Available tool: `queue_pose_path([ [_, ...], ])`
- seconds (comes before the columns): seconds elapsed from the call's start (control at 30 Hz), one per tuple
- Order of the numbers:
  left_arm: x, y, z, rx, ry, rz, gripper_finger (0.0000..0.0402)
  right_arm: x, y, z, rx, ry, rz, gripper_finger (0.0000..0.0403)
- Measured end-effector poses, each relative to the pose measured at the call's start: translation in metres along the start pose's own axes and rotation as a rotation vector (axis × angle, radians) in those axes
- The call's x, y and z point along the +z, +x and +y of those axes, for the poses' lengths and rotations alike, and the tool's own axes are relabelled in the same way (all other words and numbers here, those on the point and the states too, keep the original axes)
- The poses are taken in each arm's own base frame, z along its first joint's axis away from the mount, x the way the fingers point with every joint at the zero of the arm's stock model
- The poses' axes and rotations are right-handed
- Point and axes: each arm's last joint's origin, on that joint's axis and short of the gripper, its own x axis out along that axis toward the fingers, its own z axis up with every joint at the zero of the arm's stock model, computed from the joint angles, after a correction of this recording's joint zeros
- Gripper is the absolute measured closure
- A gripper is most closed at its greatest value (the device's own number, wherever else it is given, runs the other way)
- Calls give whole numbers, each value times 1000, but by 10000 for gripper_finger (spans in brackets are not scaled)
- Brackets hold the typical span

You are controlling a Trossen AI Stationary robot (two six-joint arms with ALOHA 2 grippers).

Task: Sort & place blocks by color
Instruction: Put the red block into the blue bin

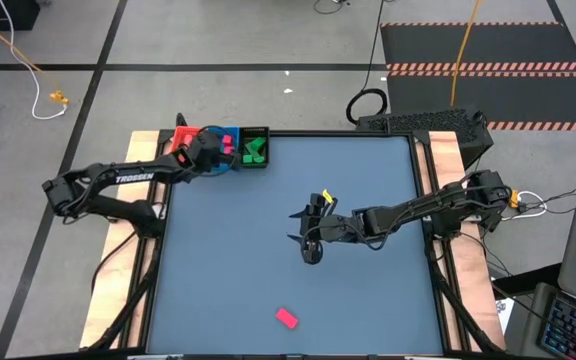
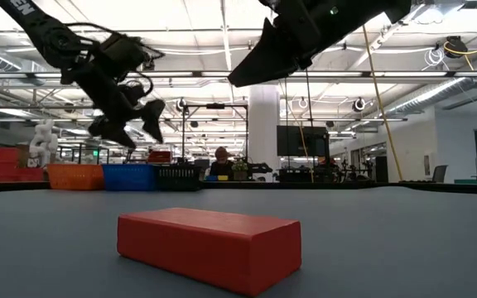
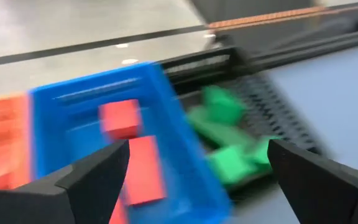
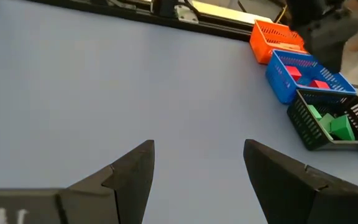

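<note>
The left gripper [image 3: 197, 168] hung over the blue tray [image 3: 166, 118] at the table's [image 1: 368, 300] far left corner, its fingers [image 3: 98, 177] spread wide and empty; pink-red blocks [image 3: 122, 118] lay in that tray below them. Green blocks [image 1: 255, 150] filled the black tray [image 4: 303, 121] just beside it, and an orange-red tray [image 4: 269, 34] stood on the blue tray's other side. The right gripper [image 4: 197, 168] hovered above mid-table, fingers [image 4: 129, 174] parted, holding nothing. One pink-red block [image 1: 287, 318] lay alone near the front edge. "TROSSEN" [image 1: 136, 177] read along the left arm.
</note>
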Motion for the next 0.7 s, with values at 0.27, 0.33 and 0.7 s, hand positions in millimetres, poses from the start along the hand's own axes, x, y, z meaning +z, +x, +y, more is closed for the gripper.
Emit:
queue_pose_path([
  [0.27, 9, -48, -48, -476, 99, -16, 56, -3, 0, 1, 16, 9, 29, 163],
  [0.33, 2, -60, -63, -569, 145, -16, 69, -5, 0, 3, 72, 21, 50, 163],
  [0.7, -32, -104, -128, -952, 269, -189, 118, -18, -3, 14, 462, -32, 79, 163],
])
